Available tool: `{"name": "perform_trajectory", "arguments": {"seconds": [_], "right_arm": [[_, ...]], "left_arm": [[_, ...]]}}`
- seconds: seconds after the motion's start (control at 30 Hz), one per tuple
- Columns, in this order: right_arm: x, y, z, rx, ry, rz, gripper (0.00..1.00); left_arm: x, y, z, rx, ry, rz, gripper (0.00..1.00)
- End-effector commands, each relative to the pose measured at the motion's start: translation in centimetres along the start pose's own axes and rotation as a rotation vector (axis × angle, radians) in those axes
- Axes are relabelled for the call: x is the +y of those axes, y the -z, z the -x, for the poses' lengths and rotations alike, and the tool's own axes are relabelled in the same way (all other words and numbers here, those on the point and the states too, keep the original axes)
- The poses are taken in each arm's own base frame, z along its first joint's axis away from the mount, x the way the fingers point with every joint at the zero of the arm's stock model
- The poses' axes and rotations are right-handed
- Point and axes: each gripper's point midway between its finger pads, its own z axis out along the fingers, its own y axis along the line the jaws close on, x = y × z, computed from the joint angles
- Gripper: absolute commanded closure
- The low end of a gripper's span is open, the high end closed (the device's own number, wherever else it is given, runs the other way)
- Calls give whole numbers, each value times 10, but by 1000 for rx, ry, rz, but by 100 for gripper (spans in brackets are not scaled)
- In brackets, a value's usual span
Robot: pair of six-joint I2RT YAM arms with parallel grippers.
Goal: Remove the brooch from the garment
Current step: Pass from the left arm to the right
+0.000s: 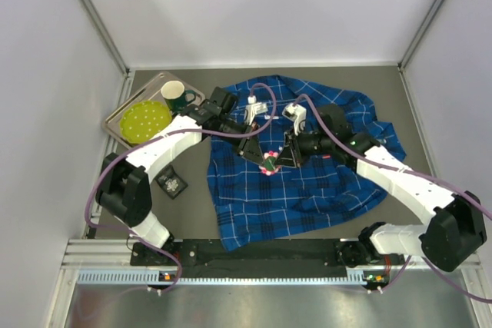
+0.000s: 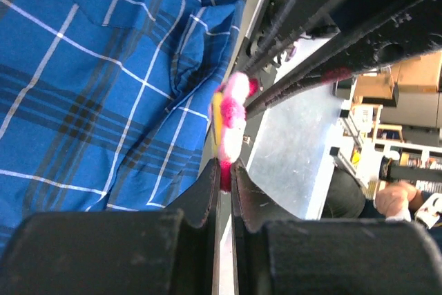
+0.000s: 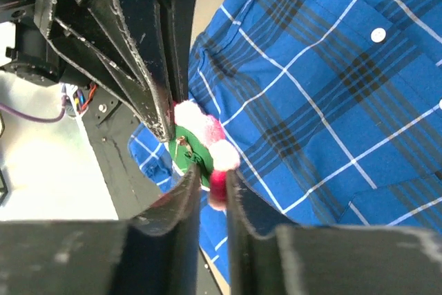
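The garment (image 1: 307, 182), a blue and navy plaid shirt, lies spread on the dark table. The brooch (image 1: 270, 164), a pink, white and red fluffy piece with a green back, sits over the shirt's middle left. My left gripper (image 1: 261, 157) reaches it from the left and my right gripper (image 1: 281, 159) from the right. In the left wrist view the left gripper (image 2: 224, 170) is shut on the red end of the brooch (image 2: 231, 119), with the shirt (image 2: 90, 101) bunched beside it. In the right wrist view the right gripper (image 3: 213, 174) is shut on the brooch (image 3: 204, 136) over the shirt (image 3: 324, 94).
A metal tray (image 1: 115, 124) at the back left holds a green plate (image 1: 146, 119) and a dark green mug (image 1: 175, 96). A small black object (image 1: 171, 183) lies on the table left of the shirt. Grey walls close in the sides and back.
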Motion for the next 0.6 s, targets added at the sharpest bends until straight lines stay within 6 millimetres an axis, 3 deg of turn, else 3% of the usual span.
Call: {"name": "perform_trajectory", "arguments": {"seconds": [0.0,0.03,0.07,0.17,0.23,0.27,0.57], "right_arm": [[13,-11,1,-28,-54,84,100],[17,-13,9,-66,-50,108,100],[18,-16,0,-59,-78,133,100],[24,-20,3,-124,-149,186,100],[23,-20,-1,-142,-235,212,100],[29,-18,9,-184,-212,255,100],[29,-8,19,-226,-262,264,100]], "left_arm": [[-30,10,21,-91,-79,-72,97],[-30,11,24,-108,-92,-65,92],[-31,14,26,-130,-107,-45,89],[-37,20,33,-197,-148,-24,71],[-37,20,30,-225,-135,-34,69],[-41,24,36,-268,-167,-37,69],[-32,18,22,-246,-67,-73,66]]}}
